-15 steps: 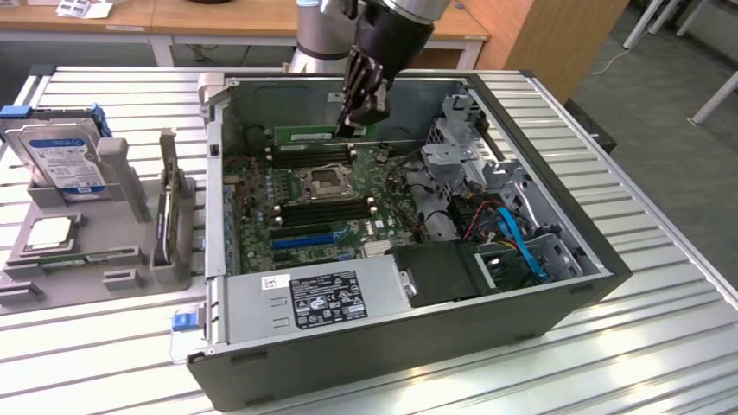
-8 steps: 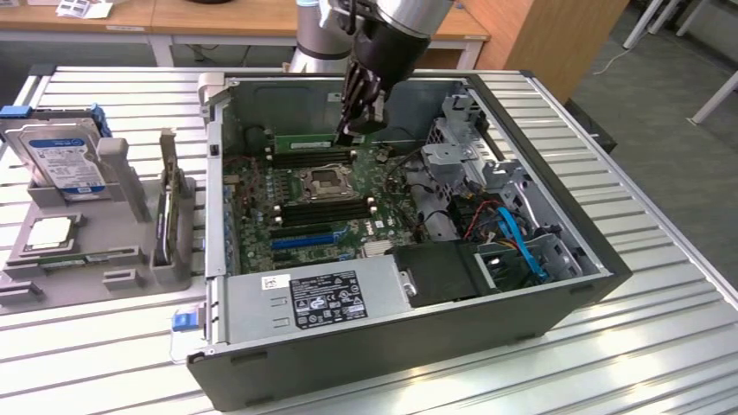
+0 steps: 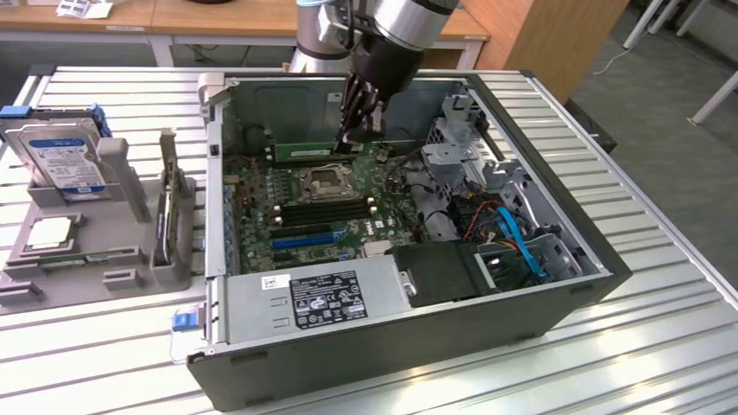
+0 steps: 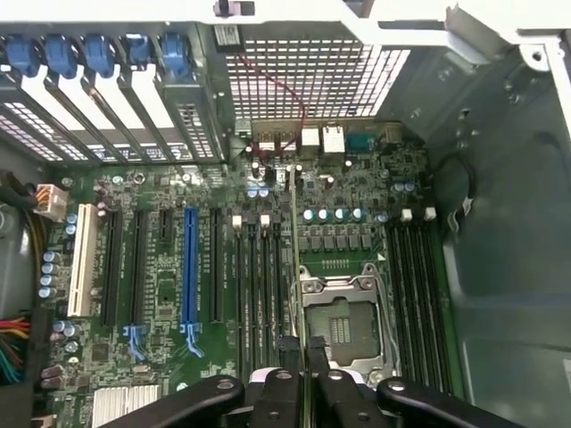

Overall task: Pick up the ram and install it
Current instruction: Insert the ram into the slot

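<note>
Now our gripper is squeezed tight on the ram. The ram hangs on its thin edge over the motherboard, just beside the black memory slots. If it tips or sits crooked, we think it could miss a slot and bend.

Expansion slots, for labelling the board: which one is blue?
The long blue slot, flanked by black slots; the rest are black, except one white slot.
</note>
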Controlling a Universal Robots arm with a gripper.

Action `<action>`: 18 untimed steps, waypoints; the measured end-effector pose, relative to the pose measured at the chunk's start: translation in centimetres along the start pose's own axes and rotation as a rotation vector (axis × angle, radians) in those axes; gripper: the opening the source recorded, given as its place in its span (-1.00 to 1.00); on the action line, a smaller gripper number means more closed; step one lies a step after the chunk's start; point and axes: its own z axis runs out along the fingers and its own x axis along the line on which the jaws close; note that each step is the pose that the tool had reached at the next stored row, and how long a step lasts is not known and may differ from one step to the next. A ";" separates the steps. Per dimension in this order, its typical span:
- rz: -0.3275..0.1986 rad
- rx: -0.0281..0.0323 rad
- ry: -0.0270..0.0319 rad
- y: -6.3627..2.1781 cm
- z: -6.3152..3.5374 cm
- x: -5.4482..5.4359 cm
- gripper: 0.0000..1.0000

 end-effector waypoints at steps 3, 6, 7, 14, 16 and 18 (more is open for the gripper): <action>0.000 0.0000 0.0000 -0.15 0.53 0.0 -0.73; 0.000 0.0000 0.0000 -0.30 1.05 0.0 -0.73; 0.000 0.0000 -0.0001 -0.34 1.19 0.0 -0.73; 0.000 0.0000 0.0002 -0.38 1.19 0.2 -0.73; 0.000 0.0000 0.0000 -0.39 1.20 0.4 -0.73; 0.000 0.0000 0.0000 -0.40 1.20 0.5 -0.73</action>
